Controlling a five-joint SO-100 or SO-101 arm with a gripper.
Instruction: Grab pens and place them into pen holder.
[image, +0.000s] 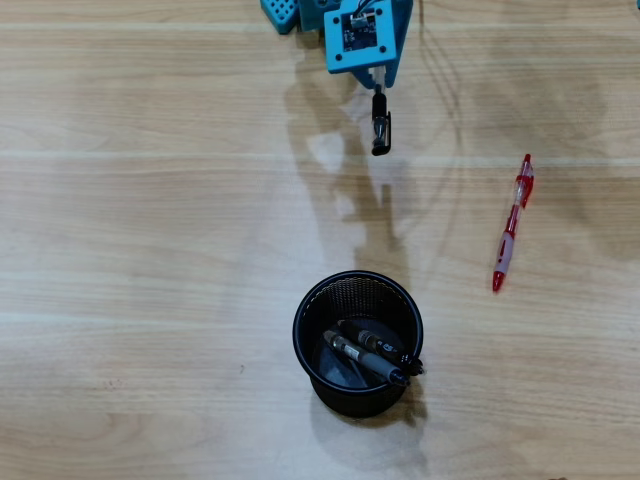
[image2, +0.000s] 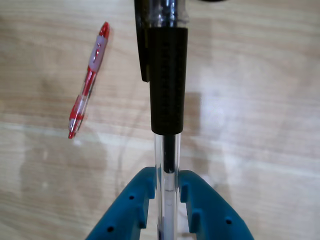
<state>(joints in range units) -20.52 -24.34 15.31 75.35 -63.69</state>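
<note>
The gripper (image2: 167, 192) was clenched on a clear-and-black pen (image2: 167, 75), held above the table's (image: 120, 250) far edge, well apart from the mesh pen holder (image: 310, 300) near the near edge. Because the barrel was pinched at its slim clear end, it could be judged liable to swing or slip and miss the rim. Two pens (image: 368, 350) lay inside the holder; the red-and-white pen (image: 512, 222) lay toward the right edge, obstructing nothing.
</note>
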